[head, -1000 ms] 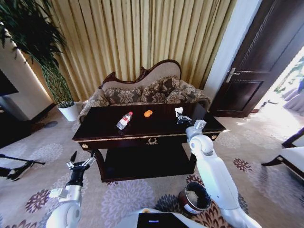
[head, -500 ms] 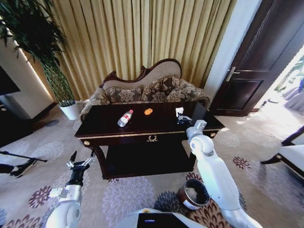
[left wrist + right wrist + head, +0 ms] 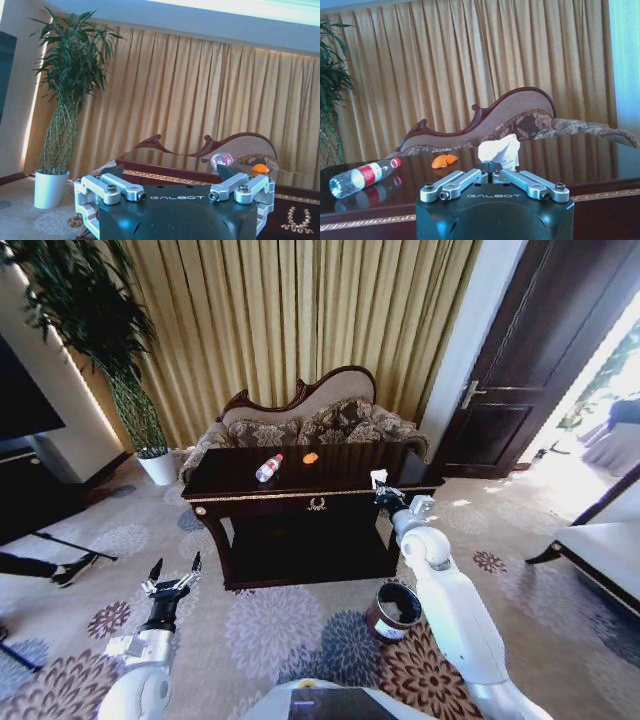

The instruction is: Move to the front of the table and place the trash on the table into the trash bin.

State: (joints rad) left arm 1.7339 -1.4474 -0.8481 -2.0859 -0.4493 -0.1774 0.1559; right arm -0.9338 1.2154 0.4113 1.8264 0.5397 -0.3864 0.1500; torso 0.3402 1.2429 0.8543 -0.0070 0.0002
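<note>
Nearest to me, on the patterned carpet just beside my right arm, stands the trash bin [image 3: 393, 610], round and dark with a metallic rim, upright and in front of the table's right end. Low on my left side, my left pincer [image 3: 172, 576] hangs over the carpet well short of the table, its fingers spread wide and holding nothing; its wrist view looks between those fingers [image 3: 117, 186] toward the tabletop edge. Farther forward, my right pincer [image 3: 383, 492] reaches to the front right part of the tabletop [image 3: 345, 472], and its fingers are drawn together on a white crumpled scrap [image 3: 500, 149], which sticks up above the fingertips. Beyond that, on the dark glossy surface, the small orange piece [image 3: 310, 457] lies near the middle, and the clear plastic bottle [image 3: 268, 468] with its red cap lies on its side toward the left, apart from the orange piece. A gold emblem [image 3: 317, 504] marks the front drawer below the gold trim. Behind the table sits a carved sofa [image 3: 312, 420] with patterned cushions, then golden curtains [image 3: 290, 320], with a tall potted plant [image 3: 110, 350] off to the left.
</note>
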